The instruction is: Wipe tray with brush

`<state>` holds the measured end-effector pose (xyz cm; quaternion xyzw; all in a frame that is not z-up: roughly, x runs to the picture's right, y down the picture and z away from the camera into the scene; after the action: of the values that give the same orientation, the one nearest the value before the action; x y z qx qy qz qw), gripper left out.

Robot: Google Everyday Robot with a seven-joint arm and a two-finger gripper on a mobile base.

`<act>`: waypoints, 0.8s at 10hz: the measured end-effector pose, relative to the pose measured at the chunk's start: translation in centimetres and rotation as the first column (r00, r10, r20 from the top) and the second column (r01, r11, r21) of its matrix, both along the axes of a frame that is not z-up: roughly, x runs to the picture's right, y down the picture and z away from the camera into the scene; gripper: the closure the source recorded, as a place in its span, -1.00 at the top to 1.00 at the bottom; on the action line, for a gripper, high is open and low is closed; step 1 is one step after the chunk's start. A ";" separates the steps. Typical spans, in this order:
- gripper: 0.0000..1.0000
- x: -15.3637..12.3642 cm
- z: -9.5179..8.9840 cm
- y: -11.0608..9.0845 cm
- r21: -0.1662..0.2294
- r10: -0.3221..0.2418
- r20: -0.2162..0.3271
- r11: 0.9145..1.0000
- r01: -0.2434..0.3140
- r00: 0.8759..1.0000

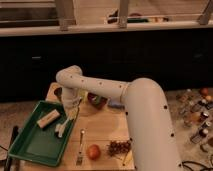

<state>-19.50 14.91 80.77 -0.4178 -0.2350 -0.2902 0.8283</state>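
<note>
The green tray (31,143) lies at the front left of the wooden table. Inside it, a slim whitish brush (61,129) is tilted near the right rim, its thin handle pointing up toward my gripper. A tan rectangular block (48,119) sits in the tray's far part, left of the brush. My gripper (73,111) hangs from the white arm over the tray's far right corner, right at the upper end of the brush. It holds the brush by its handle.
A metal fork (80,147), an orange round fruit (93,151) and a bunch of grapes (119,147) lie on the table right of the tray. A dark bowl (97,100) stands behind the arm. Several bottles (198,116) stand at the right.
</note>
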 end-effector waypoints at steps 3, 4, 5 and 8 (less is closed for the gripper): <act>-1.00 -1.3 1.5 -1.0 0.005 -0.004 0.006 1.000 0.004 1.000; -1.00 -3.0 1.6 -1.1 0.003 -0.017 0.037 1.000 0.017 0.999; -1.00 -4.1 1.6 -1.1 0.001 -0.028 0.060 1.000 0.028 0.998; -1.00 -8.6 0.5 -0.3 -0.006 -0.087 0.177 0.996 0.089 0.980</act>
<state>-28.08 14.56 81.30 -0.4061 -0.2908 -0.3609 0.7876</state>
